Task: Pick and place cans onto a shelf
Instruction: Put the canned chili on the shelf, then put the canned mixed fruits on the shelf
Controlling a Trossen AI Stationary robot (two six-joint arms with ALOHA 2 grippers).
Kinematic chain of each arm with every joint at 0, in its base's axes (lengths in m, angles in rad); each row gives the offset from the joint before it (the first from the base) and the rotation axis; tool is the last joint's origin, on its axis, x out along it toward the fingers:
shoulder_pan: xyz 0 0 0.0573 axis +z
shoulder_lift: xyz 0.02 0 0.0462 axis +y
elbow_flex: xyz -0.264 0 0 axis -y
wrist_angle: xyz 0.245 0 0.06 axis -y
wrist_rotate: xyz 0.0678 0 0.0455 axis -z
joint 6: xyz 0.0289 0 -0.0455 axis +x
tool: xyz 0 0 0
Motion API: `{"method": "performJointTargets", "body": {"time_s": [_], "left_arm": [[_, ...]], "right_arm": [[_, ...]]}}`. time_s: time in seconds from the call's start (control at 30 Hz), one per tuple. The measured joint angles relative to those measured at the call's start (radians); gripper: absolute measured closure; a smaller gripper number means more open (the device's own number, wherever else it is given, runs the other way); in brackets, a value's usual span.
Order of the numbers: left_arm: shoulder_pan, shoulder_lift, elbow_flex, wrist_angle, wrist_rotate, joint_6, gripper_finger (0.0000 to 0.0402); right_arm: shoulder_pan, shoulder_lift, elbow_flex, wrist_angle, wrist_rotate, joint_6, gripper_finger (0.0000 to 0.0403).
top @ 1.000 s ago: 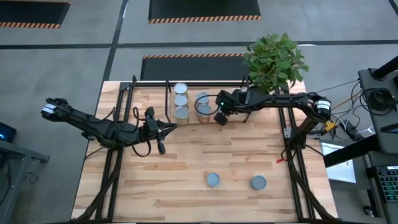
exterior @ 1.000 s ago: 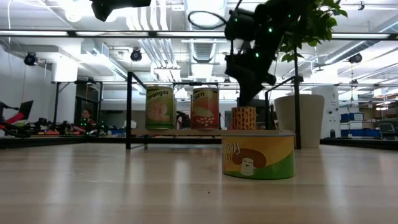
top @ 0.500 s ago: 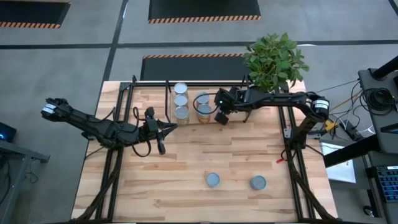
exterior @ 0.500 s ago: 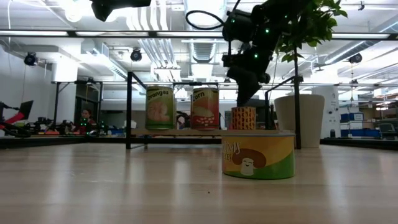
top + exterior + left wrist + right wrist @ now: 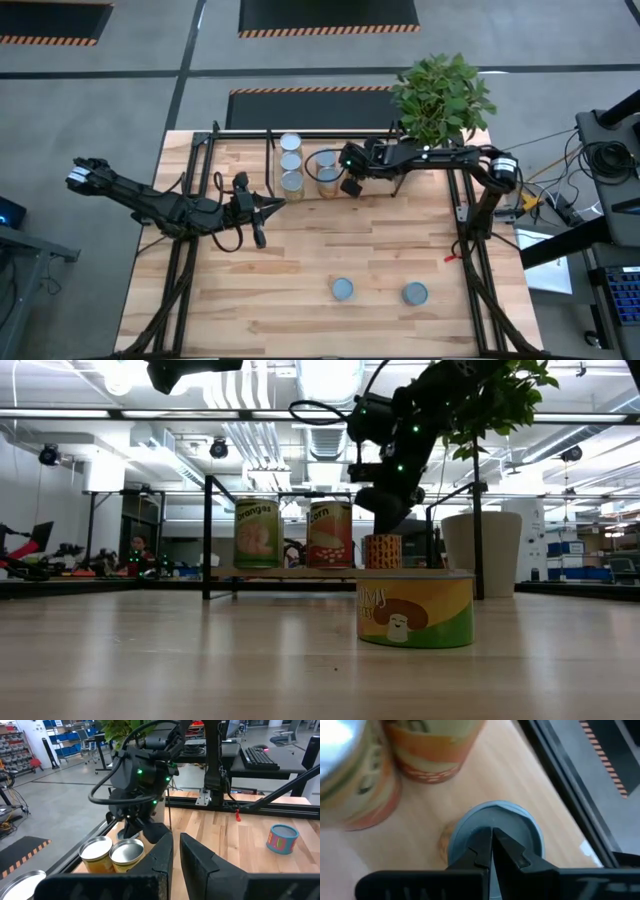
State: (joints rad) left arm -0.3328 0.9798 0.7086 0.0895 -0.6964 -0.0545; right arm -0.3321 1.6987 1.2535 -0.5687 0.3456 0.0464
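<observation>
The shelf [image 5: 272, 160], a black bar rack with a wooden board [image 5: 300, 571], stands at the table's far side. Several cans stand on it, among them an oranges can [image 5: 256, 533] and a corn can [image 5: 330, 533]. My right gripper [image 5: 385, 520] is shut right over a small orange can [image 5: 383, 550] with a grey top [image 5: 520, 827] on the board. Two more cans [image 5: 343, 289] [image 5: 415, 293] stand on the table near its front edge. My left gripper [image 5: 268, 210] is shut and empty, left of centre. My right gripper meets the small can at its grey top [image 5: 512, 820] with its shut fingertips [image 5: 482, 845]. They slant down at it from the table's right. The fingers themselves hide the exact place of contact. The can stands upright on the shelf board.
A white plant pot [image 5: 482, 550] with a green plant [image 5: 440, 95] stands at the far right, beside the shelf. A mushroom can [image 5: 415, 610] stands on the table in front of the shelf. The shelf's black posts [image 5: 208, 535] rise around the cans.
My right gripper has gone toward the table's left edge and a little down, staying shut. The small orange can has slid left along the shelf board toward the corn can, still upright.
</observation>
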Motion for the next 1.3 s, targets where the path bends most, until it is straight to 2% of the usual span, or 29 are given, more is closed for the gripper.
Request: {"method": "performJointTargets", "body": {"time_s": [0.57, 0.77, 0.9, 1.07, 1.2, 1.3], "left_arm": [[0.0, 0.0, 0.0, 0.0, 0.0, 0.005, 0.0387], [0.0, 0.0, 0.0, 0.0, 0.0, 0.019, 0.0387], [0.0, 0.0, 0.0, 0.005, 0.0, 0.037, 0.0387], [0.0, 0.0, 0.0, 0.017, 0.0, 0.049, 0.0387], [0.0, 0.0, 0.0, 0.023, 0.0, 0.048, 0.0387], [0.0, 0.0, 0.0, 0.024, 0.0, 0.046, 0.0387]], "right_arm": [[-0.027, 0.004, 0.061, -0.008, -0.006, -0.056, 0.0394], [0.013, -0.07, 0.11, -0.13, -0.006, -0.009, 0.0394], [0.084, -0.145, 0.127, -0.207, -0.006, 0.045, 0.0394], [0.233, -0.256, 0.122, -0.301, -0.046, 0.134, 0.0394], [0.374, -0.318, 0.099, -0.351, -0.162, 0.3, 0.0394], [0.484, -0.353, 0.052, -0.363, -0.318, 0.463, 0.0394]]}}
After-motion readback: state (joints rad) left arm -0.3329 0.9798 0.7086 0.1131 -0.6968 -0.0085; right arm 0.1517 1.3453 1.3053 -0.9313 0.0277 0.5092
